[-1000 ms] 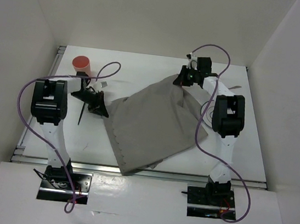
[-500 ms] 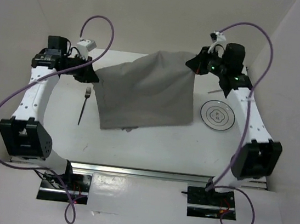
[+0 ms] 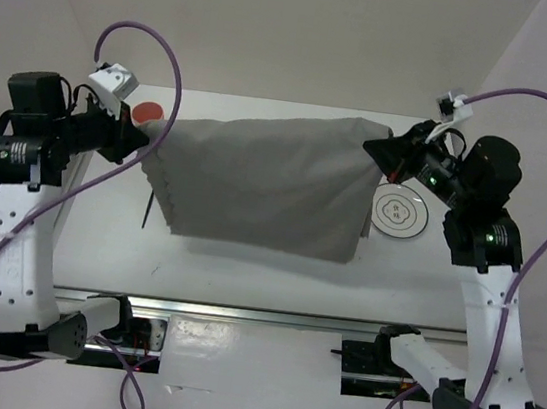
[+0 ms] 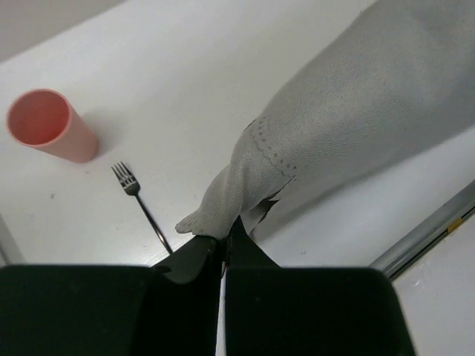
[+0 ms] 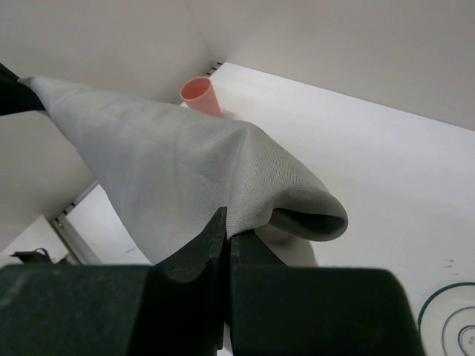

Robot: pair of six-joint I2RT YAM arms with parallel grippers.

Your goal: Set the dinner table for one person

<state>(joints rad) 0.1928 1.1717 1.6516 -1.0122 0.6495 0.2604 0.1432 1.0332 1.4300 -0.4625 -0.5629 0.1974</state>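
A grey cloth mat (image 3: pixel 267 178) hangs stretched between both arms above the white dinner table (image 3: pixel 244 276). My left gripper (image 3: pixel 139 136) is shut on the mat's left corner (image 4: pixel 215 215). The opposite corner (image 5: pixel 245 200) is pinched in my right gripper (image 3: pixel 377 148), which is shut as well. Under the mat's left side lies a fork (image 4: pixel 141 204), with a pink cup (image 4: pixel 48 133) behind it. The cup (image 3: pixel 146 112) is partly hidden in the top view. A white plate (image 3: pixel 398 213) with ring marks sits at the right.
Silver rails run along the table's near edge (image 3: pixel 259 314) and left edge. White walls close in the back and both sides. Purple cables (image 3: pixel 162 59) loop above each arm.
Both arms have risen and spread apart, lifting the mat off the table and pulling it out wide. The right gripper closed on its corner at the start.
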